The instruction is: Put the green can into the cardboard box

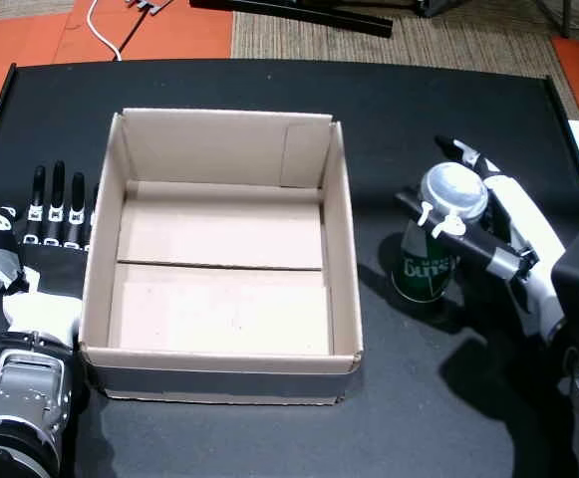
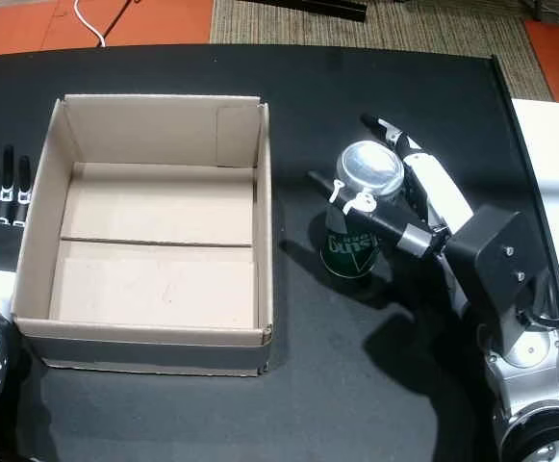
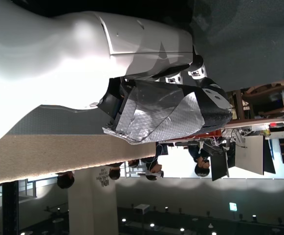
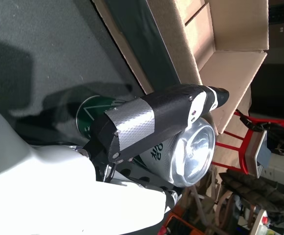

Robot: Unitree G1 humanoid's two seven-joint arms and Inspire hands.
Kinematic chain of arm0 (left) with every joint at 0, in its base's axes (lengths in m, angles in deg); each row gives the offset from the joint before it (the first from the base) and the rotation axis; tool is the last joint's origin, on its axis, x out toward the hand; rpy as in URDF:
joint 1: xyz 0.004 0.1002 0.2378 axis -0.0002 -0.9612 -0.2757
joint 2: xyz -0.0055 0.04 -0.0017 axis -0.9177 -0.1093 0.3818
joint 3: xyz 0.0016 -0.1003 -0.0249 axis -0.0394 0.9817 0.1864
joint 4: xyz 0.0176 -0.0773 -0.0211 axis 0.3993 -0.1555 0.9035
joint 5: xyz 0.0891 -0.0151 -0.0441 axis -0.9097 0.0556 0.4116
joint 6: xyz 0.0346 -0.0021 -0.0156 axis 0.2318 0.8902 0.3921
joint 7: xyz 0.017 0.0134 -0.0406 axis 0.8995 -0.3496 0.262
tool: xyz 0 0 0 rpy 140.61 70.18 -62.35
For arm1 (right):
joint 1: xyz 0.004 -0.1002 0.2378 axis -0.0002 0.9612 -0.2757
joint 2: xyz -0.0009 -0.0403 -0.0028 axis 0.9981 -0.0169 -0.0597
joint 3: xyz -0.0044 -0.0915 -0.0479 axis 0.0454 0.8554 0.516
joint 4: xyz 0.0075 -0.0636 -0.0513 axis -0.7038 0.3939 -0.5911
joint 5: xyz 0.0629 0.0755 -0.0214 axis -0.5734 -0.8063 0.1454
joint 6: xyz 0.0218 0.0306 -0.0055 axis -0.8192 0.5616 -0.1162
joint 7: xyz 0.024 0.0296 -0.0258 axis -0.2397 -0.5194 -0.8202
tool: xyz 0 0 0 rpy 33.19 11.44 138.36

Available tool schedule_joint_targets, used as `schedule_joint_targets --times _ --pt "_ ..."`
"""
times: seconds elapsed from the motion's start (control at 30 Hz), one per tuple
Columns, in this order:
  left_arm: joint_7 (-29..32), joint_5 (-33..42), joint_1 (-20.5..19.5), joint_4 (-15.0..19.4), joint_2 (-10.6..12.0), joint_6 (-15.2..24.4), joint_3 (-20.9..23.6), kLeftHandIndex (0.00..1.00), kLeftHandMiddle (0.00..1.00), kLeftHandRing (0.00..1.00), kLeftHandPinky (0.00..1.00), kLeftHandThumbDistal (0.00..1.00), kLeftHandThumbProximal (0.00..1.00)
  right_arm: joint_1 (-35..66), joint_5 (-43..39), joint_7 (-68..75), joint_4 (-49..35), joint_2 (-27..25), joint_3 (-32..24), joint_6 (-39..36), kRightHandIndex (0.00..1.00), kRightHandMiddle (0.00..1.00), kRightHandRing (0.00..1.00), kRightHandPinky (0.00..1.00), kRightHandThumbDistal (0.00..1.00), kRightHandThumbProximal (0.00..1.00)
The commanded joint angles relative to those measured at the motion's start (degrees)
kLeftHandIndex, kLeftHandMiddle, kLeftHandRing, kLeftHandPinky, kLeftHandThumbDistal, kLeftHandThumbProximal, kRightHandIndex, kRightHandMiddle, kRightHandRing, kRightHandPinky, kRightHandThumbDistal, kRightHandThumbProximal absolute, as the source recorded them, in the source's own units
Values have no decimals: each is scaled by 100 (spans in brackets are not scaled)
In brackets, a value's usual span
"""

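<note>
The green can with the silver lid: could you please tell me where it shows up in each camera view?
Head view: green can with the silver lid right of centre, upright on the black table, the right hand around it.
Other head view: just right of centre.
Left wrist view: not in it.
Right wrist view: lower centre, behind a black finger.
Shared landmark: the open cardboard box.

left hand: black fingers, silver-taped thumb | right hand: white shell, black fingers
</note>
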Motion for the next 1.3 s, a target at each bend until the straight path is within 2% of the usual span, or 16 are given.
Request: schedule_joint_targets --times 0.0,0.13,0.3,0.4,0.57,0.63,0.67,0.7,0.73,0.77,0.8,0.83,0.87,0.9,1.03,1.27 --pt "-126 -23 -214 -113 -3 -19 12 44 46 59 74 0 82 -11 -41 30 93 115 -53 83 93 100 100 100 100 58" --pt "-139 -18 -224 -115 -28 -44 17 45 47 60 76 0 81 -35 -165 -3 164 320 -201 181 95 100 100 100 100 57" --pt "-119 11 -227 -114 -60 -77 46 44 44 56 73 0 78 -25 -276 -80 227 506 -346 225 97 100 100 100 100 56" --pt "-57 41 -234 -111 -82 -101 78 47 46 57 75 0 81 -8 -345 -123 249 588 -435 211 97 100 100 100 100 57" --pt "-3 41 -259 -113 -113 -107 123 44 46 58 72 0 79 30 -403 -142 293 671 -567 219 97 100 100 100 100 56" --pt "-9 47 -258 -113 -122 -119 143 44 47 59 73 0 77 44 -403 -119 306 697 -609 253 96 100 100 100 100 52" --pt "-1 47 -260 -112 -126 -126 145 45 47 59 74 0 77 53 -382 -70 309 704 -612 272 95 100 100 100 100 45" --pt "6 39 -260 -109 -128 -125 138 46 48 61 76 0 78 64 -337 51 309 710 -595 281 89 96 98 98 88 34" --pt "10 33 -260 -107 -130 -124 133 46 48 62 76 0 80 73 -284 179 308 713 -565 279 85 92 95 97 81 29" --pt "13 32 -265 -108 -132 -125 133 45 47 61 75 0 80 82 -201 375 307 712 -512 277 78 85 88 90 53 15" --pt "22 39 -270 -110 -136 -139 140 45 47 61 74 0 80 91 -115 562 307 708 -454 270 73 79 82 85 36 2" --pt "36 54 -276 -111 -140 -158 153 45 47 61 74 0 79 103 1 775 305 696 -377 243 68 72 75 78 19 0" --pt "41 55 -281 -112 -139 -154 156 45 48 61 75 0 79 117 106 973 302 687 -314 201 63 66 69 72 8 0" --pt "25 54 -282 -112 -138 -144 157 45 47 61 75 0 79 129 196 1146 301 678 -260 167 56 59 62 66 2 0" --pt "-69 54 -251 -108 -139 -137 164 45 47 60 75 0 79 151 286 1421 316 667 -224 138 42 47 52 59 0 0" --pt "-159 39 -214 -108 -128 -131 159 46 49 61 78 0 85 165 300 1514 325 596 -241 90 29 41 48 57 0 0"
